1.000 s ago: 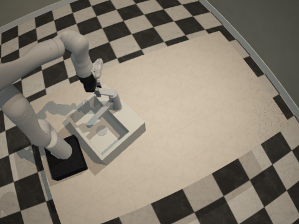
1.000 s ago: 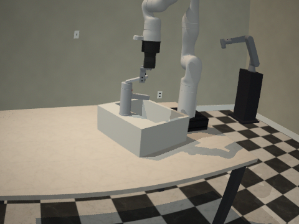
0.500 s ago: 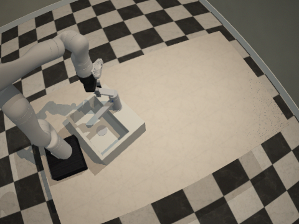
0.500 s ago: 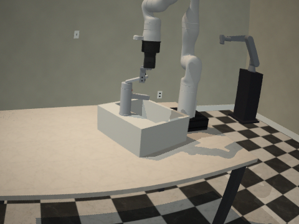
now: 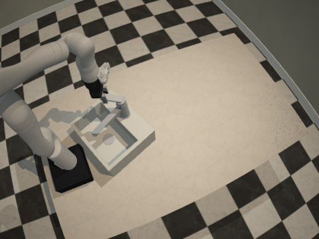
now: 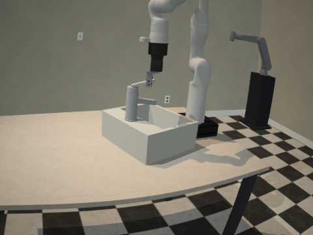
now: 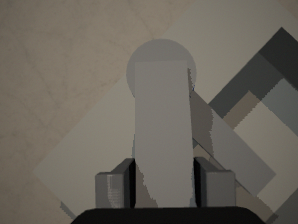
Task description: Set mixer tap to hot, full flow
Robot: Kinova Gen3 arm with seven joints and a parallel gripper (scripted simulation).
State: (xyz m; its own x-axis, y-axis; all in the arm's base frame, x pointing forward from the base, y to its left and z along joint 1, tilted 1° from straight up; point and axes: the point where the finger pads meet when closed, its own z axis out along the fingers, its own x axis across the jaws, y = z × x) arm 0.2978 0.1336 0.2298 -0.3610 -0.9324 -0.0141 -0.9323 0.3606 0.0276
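A grey mixer tap point(image 5: 124, 107) point(image 6: 131, 104) stands on the rim of a white sink block point(image 5: 144, 131) point(image 6: 156, 140). Its flat lever point(image 5: 113, 97) point(image 6: 138, 83) point(image 7: 162, 125) sticks out from the top of the tap body, raised only slightly. The spout point(image 5: 106, 122) point(image 6: 147, 100) reaches over the basin. My gripper point(image 5: 104, 93) point(image 6: 149, 80) point(image 7: 164, 175) comes down from above and is shut on the lever's free end, one finger on each side. A small red dot point(image 6: 138, 94) and a blue dot point(image 5: 119, 107) show on the tap body.
The sink stands on a beige table point(image 5: 206, 99) point(image 6: 65, 156). My arm's black base point(image 5: 70, 172) point(image 6: 207, 127) sits at the table's edge by the sink. A second arm on a black pedestal point(image 6: 259, 98) stands on the checkered floor.
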